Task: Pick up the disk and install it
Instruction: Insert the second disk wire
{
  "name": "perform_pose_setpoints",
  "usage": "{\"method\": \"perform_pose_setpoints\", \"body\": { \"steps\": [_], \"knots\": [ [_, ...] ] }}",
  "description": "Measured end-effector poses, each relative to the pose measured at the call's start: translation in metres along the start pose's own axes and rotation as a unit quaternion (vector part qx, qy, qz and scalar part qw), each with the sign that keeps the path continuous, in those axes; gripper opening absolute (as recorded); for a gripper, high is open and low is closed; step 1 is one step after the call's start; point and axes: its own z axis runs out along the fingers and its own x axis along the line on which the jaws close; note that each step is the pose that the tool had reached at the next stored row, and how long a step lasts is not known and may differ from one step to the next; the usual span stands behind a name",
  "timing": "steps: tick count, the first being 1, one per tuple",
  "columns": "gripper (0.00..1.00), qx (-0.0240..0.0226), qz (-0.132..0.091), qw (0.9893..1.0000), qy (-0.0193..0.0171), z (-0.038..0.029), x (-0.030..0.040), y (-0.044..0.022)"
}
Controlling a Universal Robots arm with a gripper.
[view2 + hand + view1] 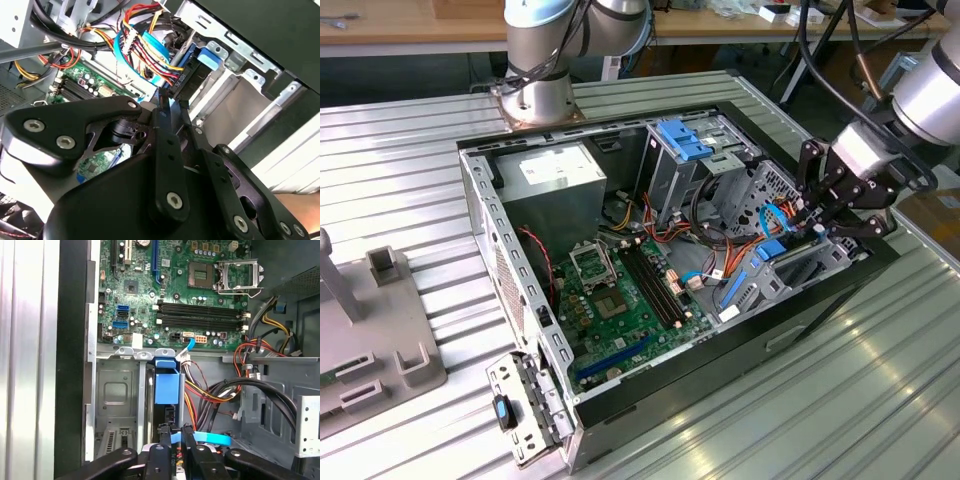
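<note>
The disk (772, 250) stands on edge in the drive bay at the front corner of the open computer case (480, 210), on the exterior view's right. Its blue rail (166, 385) shows edge-on in both wrist views, with a light-blue tab (207, 57) at the bay's metal frame. My gripper (817, 225) hangs directly over that edge. The black fingers (164, 442) stand close together with only a thin gap between them (166, 106). A light-blue ribbon cable (212, 439) runs across just behind the fingertips. They most likely touch the disk.
The green motherboard (620, 290) covers the case floor. A grey power supply box (555, 175) sits at the back, and a blue-latched cage (685, 140) stands beside bundled cables (220, 390). The arm's base (535, 90) is behind the case, and a grey fixture (370, 330) lies at the exterior view's left.
</note>
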Motion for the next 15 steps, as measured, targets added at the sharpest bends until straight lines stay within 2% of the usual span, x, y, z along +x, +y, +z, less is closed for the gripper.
{"method": "perform_pose_setpoints", "body": {
  "steps": [1, 2, 3, 4, 5, 15],
  "knots": [
    [0.23, 0.0025, 0.000, 1.0000, 0.0030, -0.0022, -0.0006, 0.0003],
    [0.23, 0.0067, -0.001, 0.9999, 0.0092, -0.0037, -0.0009, 0.0005],
    [0.23, 0.0131, -0.002, 0.9998, 0.0168, -0.0037, -0.0009, 0.0010],
    [0.23, 0.0169, -0.002, 0.9997, 0.0195, -0.0037, -0.0011, 0.0020],
    [0.23, 0.0206, -0.003, 0.9996, 0.0203, -0.0036, -0.0014, 0.0050],
    [0.23, 0.0211, -0.003, 0.9996, 0.0204, -0.0036, -0.0014, 0.0051]
  ]
}}
